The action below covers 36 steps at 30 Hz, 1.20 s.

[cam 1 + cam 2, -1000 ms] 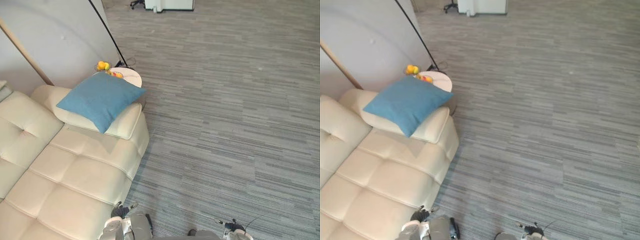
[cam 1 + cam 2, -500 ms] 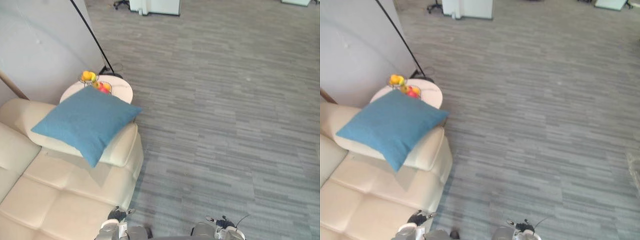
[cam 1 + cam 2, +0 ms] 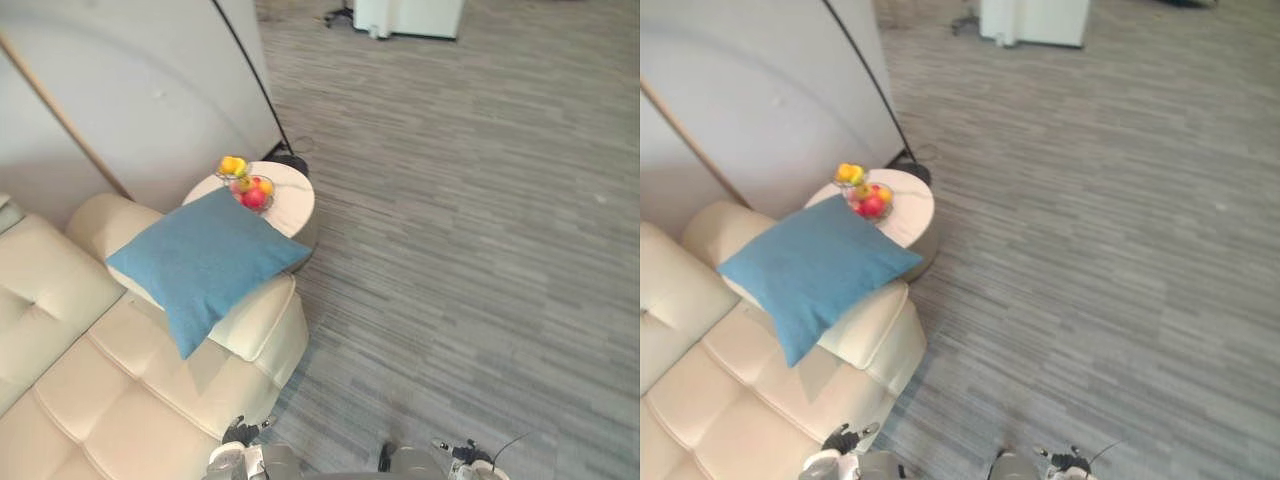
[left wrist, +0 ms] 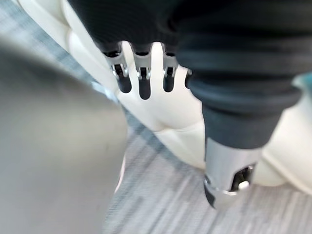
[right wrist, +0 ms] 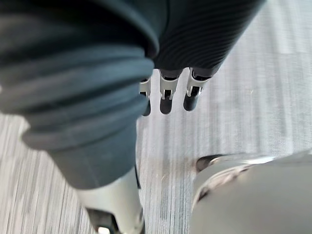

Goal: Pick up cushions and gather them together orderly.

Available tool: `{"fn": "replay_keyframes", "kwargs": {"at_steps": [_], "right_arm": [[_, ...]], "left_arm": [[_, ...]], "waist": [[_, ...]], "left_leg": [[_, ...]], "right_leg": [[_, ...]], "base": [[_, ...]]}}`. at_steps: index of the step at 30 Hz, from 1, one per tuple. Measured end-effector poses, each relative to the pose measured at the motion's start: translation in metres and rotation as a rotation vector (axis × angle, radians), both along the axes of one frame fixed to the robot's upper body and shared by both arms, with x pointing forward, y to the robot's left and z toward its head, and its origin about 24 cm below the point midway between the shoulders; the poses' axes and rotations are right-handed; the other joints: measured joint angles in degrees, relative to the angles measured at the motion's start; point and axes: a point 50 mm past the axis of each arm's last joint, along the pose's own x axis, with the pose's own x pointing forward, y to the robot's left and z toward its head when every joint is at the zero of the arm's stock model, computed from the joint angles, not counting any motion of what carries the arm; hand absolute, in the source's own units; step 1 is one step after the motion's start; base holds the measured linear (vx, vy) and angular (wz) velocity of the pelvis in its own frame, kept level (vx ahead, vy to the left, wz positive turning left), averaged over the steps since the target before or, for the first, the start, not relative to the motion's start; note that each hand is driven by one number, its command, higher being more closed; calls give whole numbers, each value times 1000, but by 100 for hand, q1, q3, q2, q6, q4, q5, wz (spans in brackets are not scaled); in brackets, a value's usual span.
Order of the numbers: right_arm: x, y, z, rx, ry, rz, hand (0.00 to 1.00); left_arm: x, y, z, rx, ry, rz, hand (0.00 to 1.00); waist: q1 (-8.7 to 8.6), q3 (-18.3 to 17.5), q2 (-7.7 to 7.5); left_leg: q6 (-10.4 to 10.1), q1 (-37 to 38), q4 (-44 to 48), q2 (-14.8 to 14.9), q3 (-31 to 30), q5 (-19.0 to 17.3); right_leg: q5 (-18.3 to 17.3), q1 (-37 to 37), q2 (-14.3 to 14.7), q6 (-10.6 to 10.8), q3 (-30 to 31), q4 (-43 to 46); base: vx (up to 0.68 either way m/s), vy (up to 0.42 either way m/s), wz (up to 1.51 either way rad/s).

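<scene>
Where one sofa (image 3: 150, 390) ends, one cushion (image 3: 205, 262)

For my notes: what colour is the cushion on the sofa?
Plain blue cushion; best in the left eye view.

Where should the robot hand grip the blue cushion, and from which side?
Take the blue cushion by its near corner, which juts past the sofa arm over the seat, coming from the seat side; there a grasp can probably wrap both faces, clear of the fruit bowl.

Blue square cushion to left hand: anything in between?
Just bare cream tufted leather sofa seat between blue square cushion and left hand, seen in the left eye view.
</scene>
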Motion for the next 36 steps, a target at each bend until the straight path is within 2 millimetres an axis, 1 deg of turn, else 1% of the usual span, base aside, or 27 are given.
{"fn": "replay_keyframes", "kwargs": {"at_steps": [1,2,3,4,5,7,9,10,11,12,13,14,15,16,17,18,19,20,21,22,23,24,25,26,28,31,36], "right_arm": [[0,0,0,2,1,-1,0],[0,0,0,5,1,-5,0],[-1,0,0,5,3,-7,0],[-3,0,-1,8,14,-17,0],[-4,1,-1,13,16,-17,0],[3,18,-4,56,2,-10,0],[5,25,-5,73,3,-5,0],[4,24,-5,74,9,-3,0],[3,22,-5,68,13,1,0],[6,18,-4,58,7,12,0],[9,16,-2,53,-3,20,0],[12,16,-1,50,-17,24,0],[12,17,-1,52,-22,27,0],[13,17,-1,49,-21,40,0],[13,17,-1,49,-22,44,0],[15,18,0,48,-31,52,0],[19,18,1,47,-42,56,0],[20,18,1,46,-48,55,0],[21,18,1,45,-50,55,0],[19,18,1,47,-47,54,0],[15,20,-1,55,-34,51,0],[12,20,-2,56,-26,42,0],[7,14,-2,42,-15,39,0],[7,10,-1,31,-16,36,0],[9,9,0,30,-23,35,0],[6,10,-1,36,-11,28,0],[4,8,-1,27,-3,34,0]], "left_arm": [[1,0,1,1,-5,-1,0],[3,1,1,4,-6,-4,0],[3,1,1,6,-2,-14,0],[3,0,0,6,-1,-20,0],[3,1,0,12,2,-30,0],[6,10,2,43,1,-52,0],[5,13,2,50,9,-53,0],[4,14,1,52,15,-51,0],[2,12,0,45,23,-52,0],[-1,9,-2,35,35,-53,0],[-1,8,-2,37,38,-64,0],[0,8,-1,43,36,-86,0],[0,11,-1,56,40,-101,0],[0,12,-1,59,42,-106,0],[-1,12,-1,59,43,-107,0],[-1,10,-1,56,44,-108,0],[-1,8,-2,51,43,-106,0],[0,7,-1,48,41,-107,0],[0,7,-2,47,41,-105,0],[0,8,-1,47,40,-96,0],[-2,12,-1,54,42,-85,0],[-3,10,-2,46,47,-76,0],[-4,7,-3,31,48,-56,0],[-9,-1,-6,7,57,-38,0],[-12,-7,-7,-8,66,-34,0],[-13,-4,-7,-10,65,-22,0],[-13,1,-7,9,69,-35,0]], "waist": [[13,5,-7],[12,18,-29],[9,13,-35],[33,41,-53],[63,16,-118],[79,-3,-370],[103,-10,-438],[106,-13,-428],[108,-17,-366],[109,-71,-254],[92,-67,-254],[49,-11,-294],[-6,0,-357],[-12,-2,-396],[-9,1,-390],[-12,10,-363],[-23,17,-321],[-31,29,-291],[-40,32,-275],[-42,23,-291],[-40,-7,-417],[-61,-47,-415],[-42,-126,-309],[-28,-224,-131],[-49,-279,-3],[-41,-274,-41],[-35,-318,-126]], "left_leg": [[0,-36,-607,-115,326,-12],[7,-17,-1504,-350,557,99],[6,1,-2167,-536,670,342],[265,96,-2875,-739,780,946],[269,281,-3086,-896,842,1025],[384,276,-3213,-1124,787,953],[528,320,-3110,-1200,773,853],[563,465,-3090,-1248,762,735],[531,588,-3096,-1259,750,613],[523,743,-3144,-1262,669,498],[523,826,-3162,-1284,608,429],[582,977,-3168,-1365,542,362],[591,1091,-3185,-1440,392,301],[586,1267,-3265,-1482,259,283],[583,1330,-3313,-1483,184,282],[571,1411,-3352,-1468,51,275],[534,1412,-3346,-1416,-131,255],[475,1395,-3325,-1368,-263,235],[397,1379,-3311,-1316,-453,209],[310,1363,-3306,-1309,-607,216],[176,1350,-3308,-1376,-843,160],[102,1403,-3305,-1341,-992,135],[6,1385,-3330,-1244,-1037,195],[-84,1380,-3397,-1122,-1147,247],[-239,1380,-3556,-978,-1174,379],[-291,1470,-3720,-811,-1260,522],[-240,1359,-3742,-900,-1430,591]], "right_leg": [[71,98,-51,39,-123,-111],[75,169,-145,90,-240,-148],[48,213,-207,140,-348,-153],[9,323,-244,265,-393,-179],[36,392,-298,331,-382,-266],[236,592,-364,423,-350,-713],[336,726,-448,454,-328,-713],[338,765,-529,463,-307,-450],[318,678,-580,491,-264,-15],[277,288,-748,554,-148,1040],[300,16,-898,615,-61,1762],[215,-377,-1114,776,166,2727],[-46,-591,-1157,804,354,3316],[-295,-741,-1127,686,410,3470],[-384,-798,-1069,634,403,3398],[-506,-939,-953,551,445,3162],[-565,-1103,-756,498,614,2732],[-557,-1168,-580,488,846,2351],[-472,-1200,-331,441,1289,1761],[-319,-1160,-175,436,1634,1331],[80,-1027,-102,424,2110,701],[227,-969,-105,329,1985,810],[139,-915,-70,252,1748,784],[55,-900,6,178,1548,776],[29,-797,114,132,1309,703],[18,-421,235,106,891,430],[62,-215,181,58,623,111]], "base": [[251,54,52],[258,89,60],[264,136,57],[225,120,39],[313,128,39],[348,122,33],[286,102,26],[220,91,17],[243,142,4],[139,104,5],[161,101,23],[155,33,52],[198,20,77],[172,-3,73],[170,-27,65],[161,-76,61],[157,-106,68],[149,-160,80],[114,-157,78],[158,-289,101],[144,-282,99],[220,-339,100],[251,-263,83],[297,-274,66],[217,-211,59],[132,-142,61],[37,-20,34]]}}
